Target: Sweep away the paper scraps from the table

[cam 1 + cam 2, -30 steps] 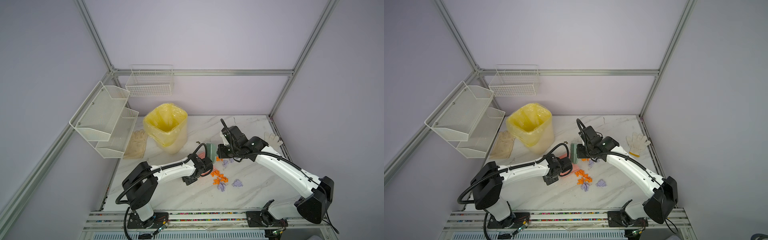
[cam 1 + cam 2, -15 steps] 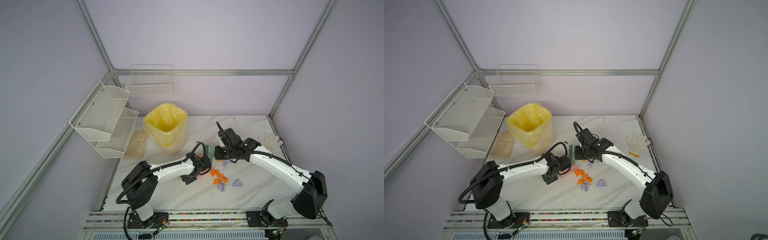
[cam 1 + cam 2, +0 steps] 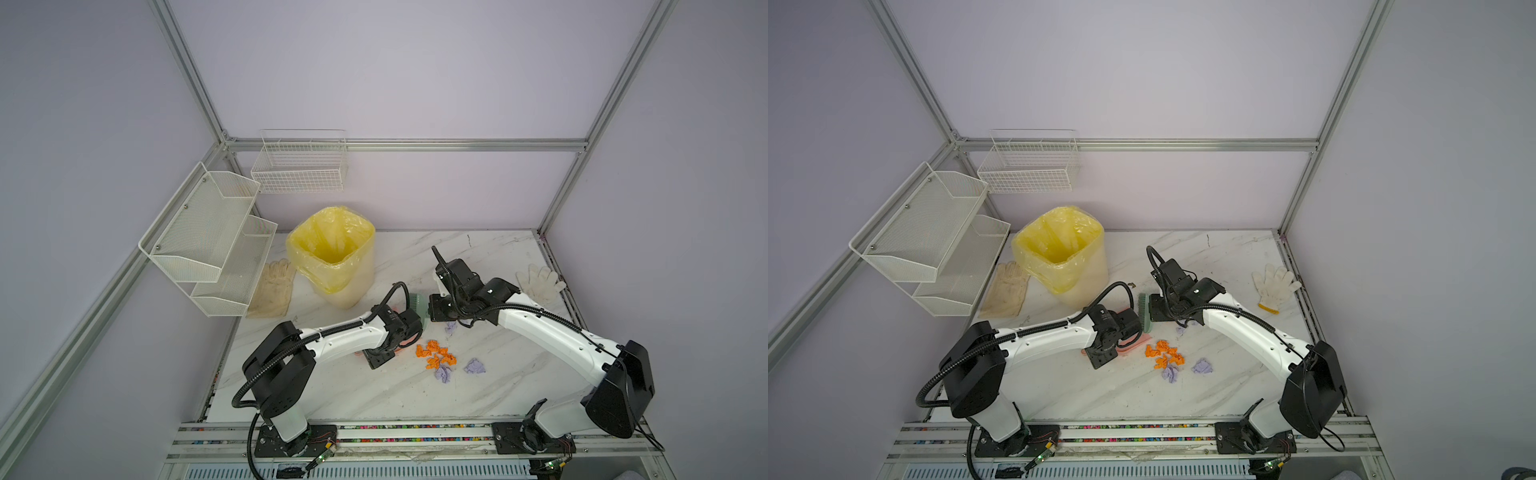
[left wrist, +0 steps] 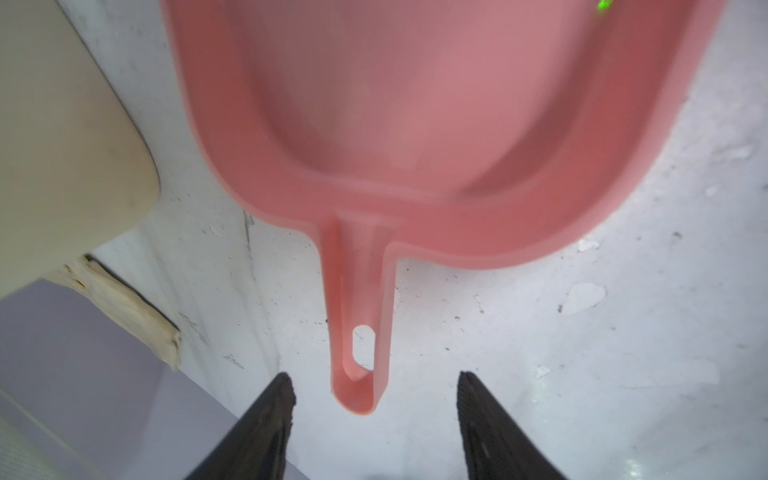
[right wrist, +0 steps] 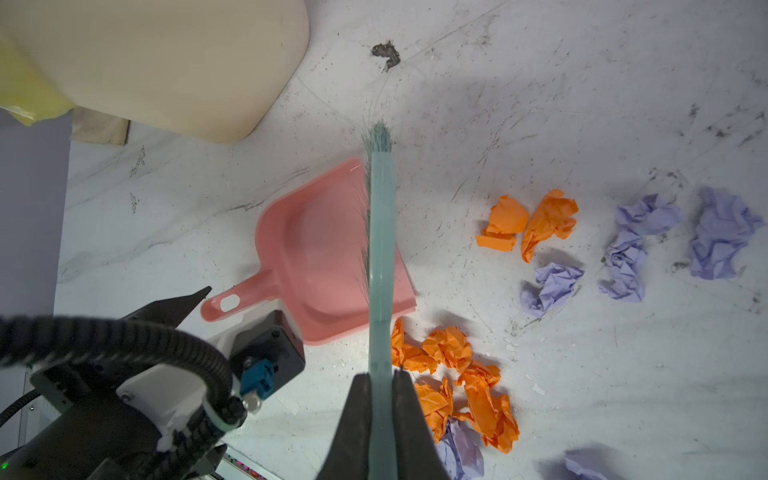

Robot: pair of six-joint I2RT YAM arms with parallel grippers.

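The paper scraps (image 3: 436, 358) lie loose on the table (image 3: 374, 399), a little below and right of the centre of both top views. They form a tight bunch of orange wads, with pale purple wads just below it, one off to its right, and another above it near the right arm's wrist. The pink dustpan (image 5: 320, 249) lies flat on the marble; in both top views it sits just left of that bunch, mostly hidden under the left arm. The left gripper (image 4: 374, 377) stands open. In the left wrist view its two dark fingers (image 4: 266, 424) flank the tip of the dustpan's handle, with a clear gap on each side, touching nothing. The right gripper (image 5: 380, 380) is clamped tight on the handle of a teal hand brush (image 5: 380, 249). In the right wrist view the brush stretches across the open mouth of the dustpan, with orange wads right against its far side; whether the bristles touch the pan I cannot tell. In a top view the brush shows as a green strip between the two wrists, just above the orange bunch. A cream waste bin (image 3: 351, 293) with a yellow liner stands at the upper left of the table, with a beige glove (image 3: 274, 289) to its left. A white glove (image 3: 540, 280) lies at the table's right edge, well apart from the scraps.
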